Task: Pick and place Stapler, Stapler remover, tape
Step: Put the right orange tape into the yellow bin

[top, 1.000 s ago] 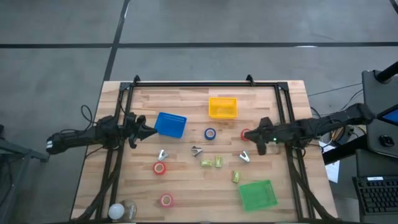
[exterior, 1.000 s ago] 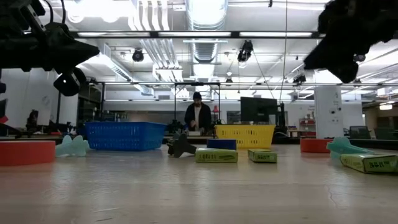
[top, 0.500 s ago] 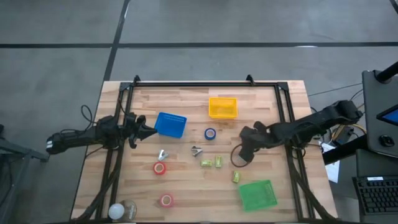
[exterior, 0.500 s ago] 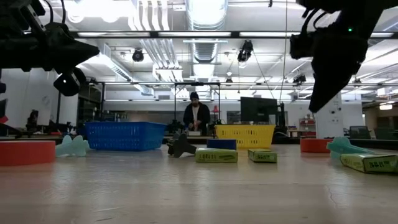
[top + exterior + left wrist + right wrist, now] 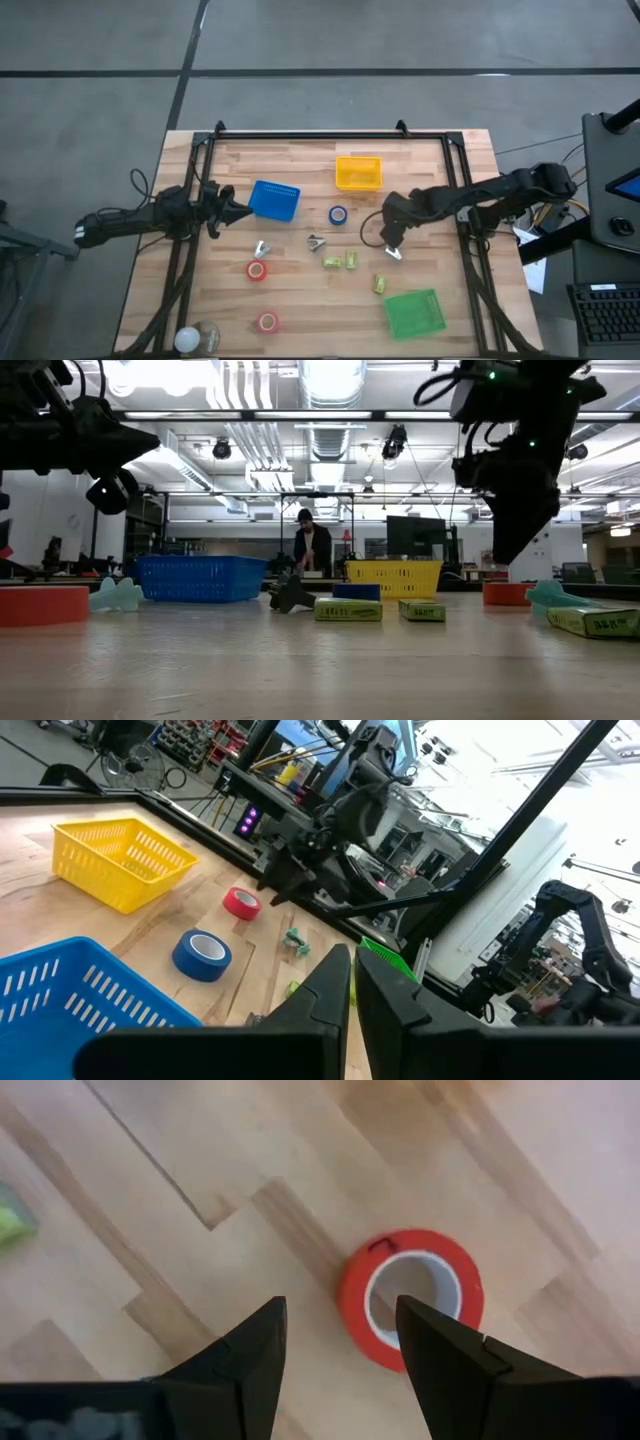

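Tape rolls: three red (image 5: pixel 257 270), one blue (image 5: pixel 338 215) (all flat).

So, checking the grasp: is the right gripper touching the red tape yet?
Apart. The right wrist view shows the open right gripper above the red tape, bare wood between them.

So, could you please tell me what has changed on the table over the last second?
The right gripper came lower and turned to point down. It now hangs with fingers open over a red tape that lies on the wood, and it holds nothing. The left gripper and the blue basket stayed put.
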Controlling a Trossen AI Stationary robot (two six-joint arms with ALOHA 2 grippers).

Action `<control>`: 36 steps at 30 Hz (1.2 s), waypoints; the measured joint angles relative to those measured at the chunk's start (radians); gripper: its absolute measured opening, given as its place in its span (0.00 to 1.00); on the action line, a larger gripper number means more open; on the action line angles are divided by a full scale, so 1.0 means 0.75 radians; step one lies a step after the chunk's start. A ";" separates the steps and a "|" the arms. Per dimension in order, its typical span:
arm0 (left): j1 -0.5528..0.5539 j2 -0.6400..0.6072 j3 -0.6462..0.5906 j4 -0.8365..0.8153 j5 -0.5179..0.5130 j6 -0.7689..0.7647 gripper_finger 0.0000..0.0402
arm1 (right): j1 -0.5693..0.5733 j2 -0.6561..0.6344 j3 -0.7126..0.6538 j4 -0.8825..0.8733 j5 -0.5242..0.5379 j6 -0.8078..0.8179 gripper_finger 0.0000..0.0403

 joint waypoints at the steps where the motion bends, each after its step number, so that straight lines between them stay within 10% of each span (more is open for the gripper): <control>1: 0.000 0.000 0.000 0.000 0.000 0.000 0.06 | -0.008 0.010 -0.006 0.003 -0.021 0.000 0.46; 36: 0.000 0.000 0.000 -0.001 0.000 0.000 0.06 | -0.048 0.178 -0.019 0.138 0.027 -0.101 0.11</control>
